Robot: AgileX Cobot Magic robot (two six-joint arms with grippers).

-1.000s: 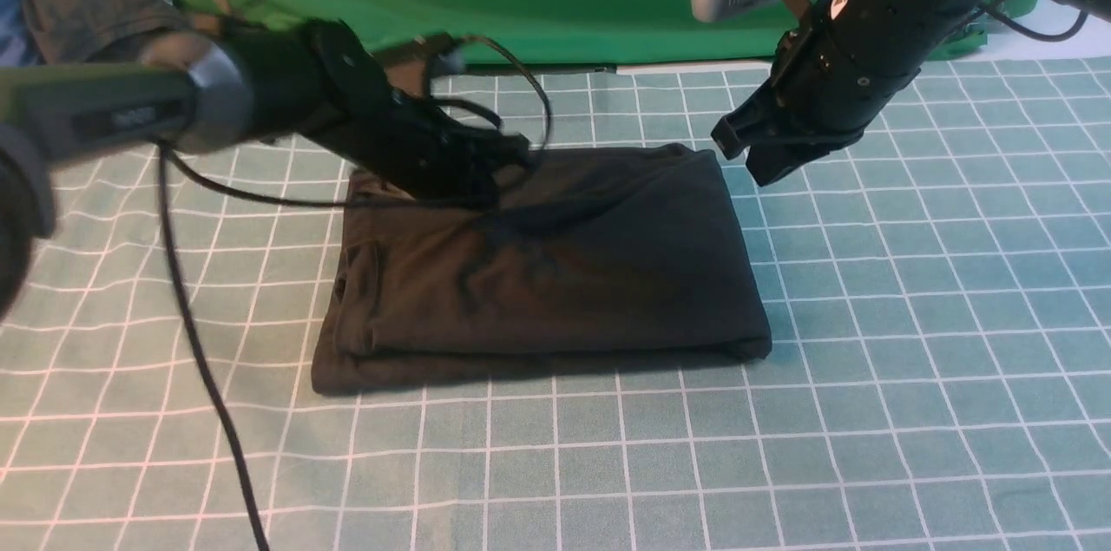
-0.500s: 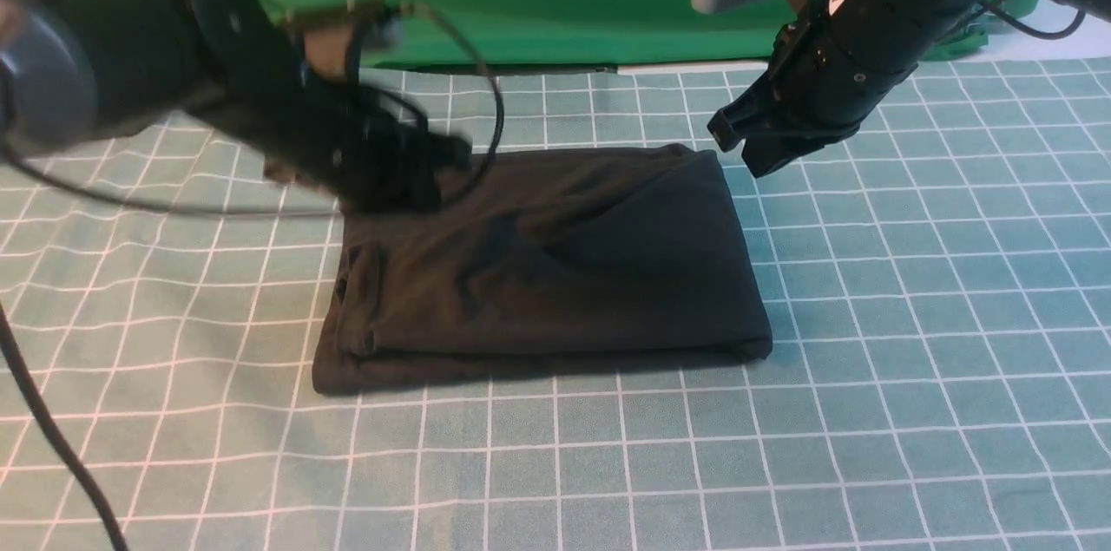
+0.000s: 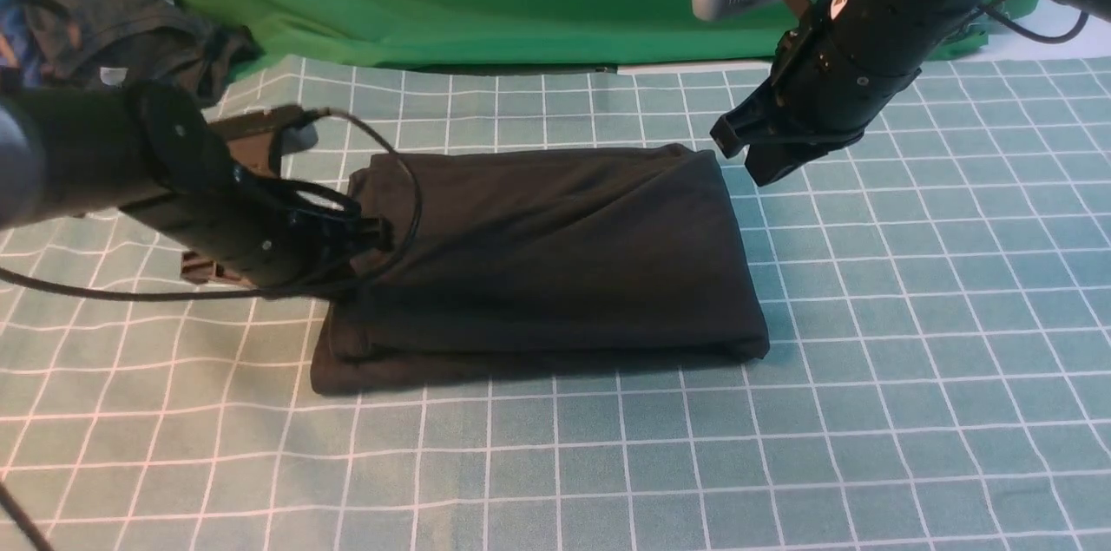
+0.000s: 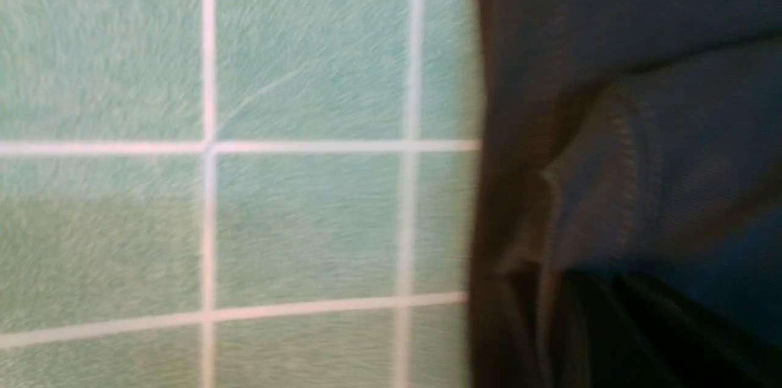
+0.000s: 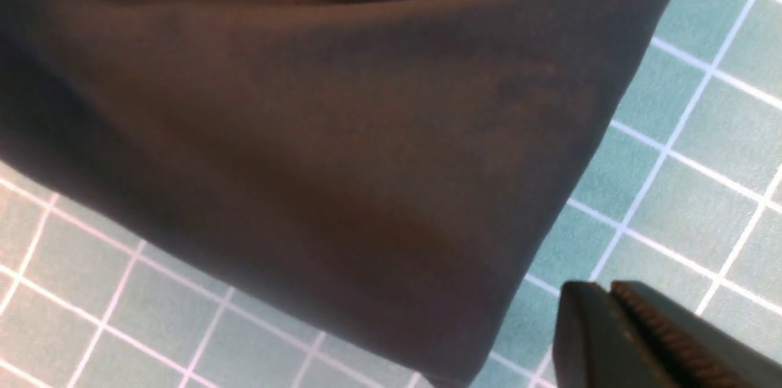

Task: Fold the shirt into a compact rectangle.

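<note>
The shirt (image 3: 547, 260) lies folded on the desk (image 3: 911, 360), apparently done. Left claw (image 3: 369, 234), clenched, touches its left edge, likely tidying; right claw (image 3: 751, 156), clenched empty, hovers clear.

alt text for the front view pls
A black shirt lies folded into a rectangle on a teal grid-patterned cloth. The left gripper sits at its left edge; the right gripper hovers shut above its far right corner.

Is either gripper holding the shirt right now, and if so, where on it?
The right gripper is shut on nothing, hanging above the shirt's far right corner. The left gripper is shut at the shirt's left edge; whether it pinches cloth cannot be told.
</note>
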